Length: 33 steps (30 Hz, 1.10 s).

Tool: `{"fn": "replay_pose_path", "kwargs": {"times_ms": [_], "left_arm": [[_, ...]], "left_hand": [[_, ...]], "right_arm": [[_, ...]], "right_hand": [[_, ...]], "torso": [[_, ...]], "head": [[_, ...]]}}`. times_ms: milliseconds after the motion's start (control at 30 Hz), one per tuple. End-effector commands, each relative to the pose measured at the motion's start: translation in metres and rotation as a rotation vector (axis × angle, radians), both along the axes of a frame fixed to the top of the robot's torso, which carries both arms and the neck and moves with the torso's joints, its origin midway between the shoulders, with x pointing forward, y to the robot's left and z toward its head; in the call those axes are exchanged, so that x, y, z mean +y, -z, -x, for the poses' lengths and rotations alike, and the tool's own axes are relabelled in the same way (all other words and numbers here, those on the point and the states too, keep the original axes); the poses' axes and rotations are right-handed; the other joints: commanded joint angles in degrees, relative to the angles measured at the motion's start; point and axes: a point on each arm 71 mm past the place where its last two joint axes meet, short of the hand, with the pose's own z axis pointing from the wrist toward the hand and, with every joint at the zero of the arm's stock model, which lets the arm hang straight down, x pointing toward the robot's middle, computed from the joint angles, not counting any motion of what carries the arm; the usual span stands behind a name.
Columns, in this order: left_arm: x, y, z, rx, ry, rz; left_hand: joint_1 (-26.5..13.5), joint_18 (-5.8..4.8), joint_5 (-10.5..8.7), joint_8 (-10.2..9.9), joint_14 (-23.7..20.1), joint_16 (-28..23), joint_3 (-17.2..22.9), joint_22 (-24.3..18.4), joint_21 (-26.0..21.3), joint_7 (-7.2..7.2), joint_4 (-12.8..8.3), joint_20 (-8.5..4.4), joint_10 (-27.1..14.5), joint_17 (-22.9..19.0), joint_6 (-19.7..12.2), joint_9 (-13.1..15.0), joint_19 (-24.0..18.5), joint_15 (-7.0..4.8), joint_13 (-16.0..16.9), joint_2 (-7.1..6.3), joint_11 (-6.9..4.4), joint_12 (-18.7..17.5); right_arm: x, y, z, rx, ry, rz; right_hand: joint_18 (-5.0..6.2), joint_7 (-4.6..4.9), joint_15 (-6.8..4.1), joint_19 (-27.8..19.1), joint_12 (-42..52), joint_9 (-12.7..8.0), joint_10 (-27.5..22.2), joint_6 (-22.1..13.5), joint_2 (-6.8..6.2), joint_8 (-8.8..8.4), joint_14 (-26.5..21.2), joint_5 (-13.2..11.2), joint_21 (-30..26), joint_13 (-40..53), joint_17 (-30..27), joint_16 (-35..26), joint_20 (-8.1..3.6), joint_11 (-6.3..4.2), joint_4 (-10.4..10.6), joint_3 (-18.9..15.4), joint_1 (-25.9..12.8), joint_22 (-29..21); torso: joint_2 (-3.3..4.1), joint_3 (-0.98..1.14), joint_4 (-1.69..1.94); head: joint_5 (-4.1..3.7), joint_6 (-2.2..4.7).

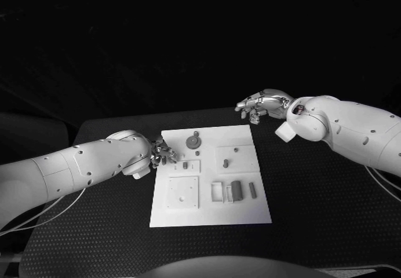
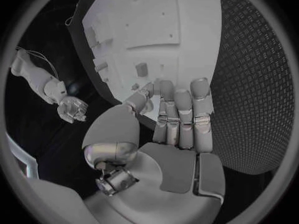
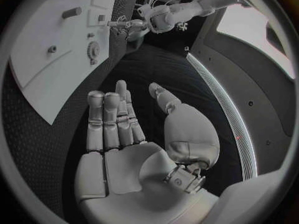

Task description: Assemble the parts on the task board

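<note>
The white task board (image 1: 211, 211) lies mid-table. On it I see a round grey gear-like part (image 1: 193, 142), small pegs (image 1: 185, 165) and two grey bars (image 1: 236, 190) near its right side. My left hand (image 1: 163, 155) is at the board's left edge, its fingers (image 2: 181, 109) curled and nearly closed, probably holding a small part. My right hand (image 1: 261, 106) hovers off the board's far right corner, palm bare and fingers (image 3: 112, 119) stretched out. The right wrist view shows the board (image 3: 37, 74) and the gear (image 3: 93, 49) beyond the fingertips.
Black textured table (image 1: 325, 197) surrounds the board on all sides. Square recessed plates (image 1: 182, 193) sit in the board's near left part. In the left wrist view a small grey block (image 2: 142, 69) stands on the board just past the fingertips.
</note>
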Motion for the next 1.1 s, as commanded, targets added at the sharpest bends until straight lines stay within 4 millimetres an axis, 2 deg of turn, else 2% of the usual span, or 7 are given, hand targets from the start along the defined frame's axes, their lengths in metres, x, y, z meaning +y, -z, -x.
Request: {"fn": "replay_pose_path", "kwargs": {"times_ms": [33, 567, 1100], "left_arm": [[0.000, 0.003, 0.003, -0.005, 0.013, -0.031], [-0.001, 0.009, 0.008, 0.008, 0.016, -0.037], [-0.009, 0.014, 0.009, -0.004, 0.026, -0.040]], "left_hand": [[0.42, 1.83, 0.19, 3.25, 3.90, 0.26, 0.68, 1.22, 0.27, -0.10, -0.31, -2.29, 1.97, 0.08, 0.45, 1.64, 2.85, -3.62, 0.11, 0.06, -1.51, 0.30], [-0.51, 1.72, 0.53, 4.84, 4.28, 1.78, 0.73, 1.29, 1.29, -0.63, -0.24, -2.67, 2.32, 0.41, 1.02, 2.00, 3.37, -4.14, 0.76, -0.05, -2.03, 1.84], [-0.77, 1.64, 0.54, 5.34, 4.33, 2.19, 0.80, 1.26, 1.55, -0.74, -0.20, -2.71, 2.36, 0.46, 1.03, 2.08, 3.39, -4.25, 0.92, -0.06, -2.14, 2.28]], "right_arm": [[0.001, 0.000, 0.001, 0.001, -0.014, -0.001], [0.000, 0.000, 0.001, 0.002, -0.015, -0.001], [0.001, 0.000, 0.001, 0.002, -0.016, -0.002]], "right_hand": [[2.68, 0.44, -0.20, -0.05, 0.31, 0.08, -0.30, -0.12, 0.10, -0.14, -0.09, 0.24, -0.24, -0.08, -0.08, 0.18, -0.42, -0.13, -0.02, 0.22, -0.52, 0.64], [2.68, 0.44, -0.20, -0.04, 0.33, 0.08, -0.31, -0.12, 0.11, -0.14, -0.09, 0.24, -0.25, -0.09, -0.09, 0.18, -0.42, -0.13, -0.04, 0.23, -0.51, 0.64], [2.68, 0.44, -0.20, -0.04, 0.34, 0.09, -0.31, -0.12, 0.11, -0.14, -0.08, 0.23, -0.25, -0.10, -0.09, 0.18, -0.42, -0.13, -0.05, 0.23, -0.52, 0.64]], "torso": [[-0.01, 0.02, -0.01], [0.02, 0.03, -0.05], [0.05, 0.07, -0.11]], "head": [[0.02, -0.14], [0.13, -0.21], [0.05, -0.26]]}}
